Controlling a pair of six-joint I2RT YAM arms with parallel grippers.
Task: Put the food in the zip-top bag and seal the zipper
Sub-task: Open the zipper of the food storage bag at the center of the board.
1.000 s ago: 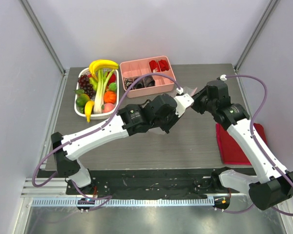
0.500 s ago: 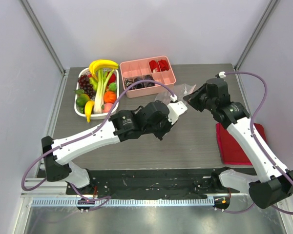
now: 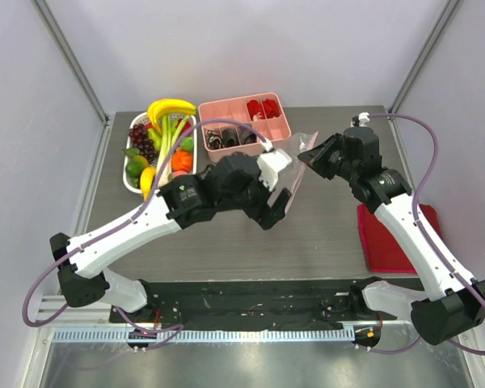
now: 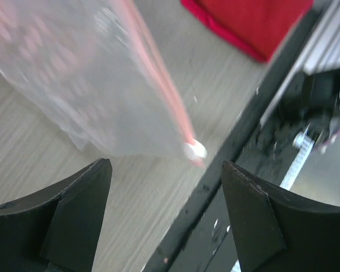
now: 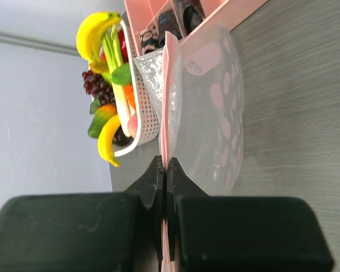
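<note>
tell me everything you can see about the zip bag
The zip bag is clear, crinkly plastic printed with pale pink dots, and looks empty. A pink zipper strip runs along one edge, ending in a small pale slider. The right gripper pinches that pink edge, holding it up over the table. The left gripper is open near it, not touching.

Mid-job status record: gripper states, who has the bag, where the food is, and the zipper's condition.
right gripper: shut on the zipper strip of the zip-top bag, holding it up
left gripper: open, near the bag's slider corner, not touching
food: in the white basket, none seen in the bag
zipper: slider tab at the strip's end; sealed or not, cannot tell
</note>
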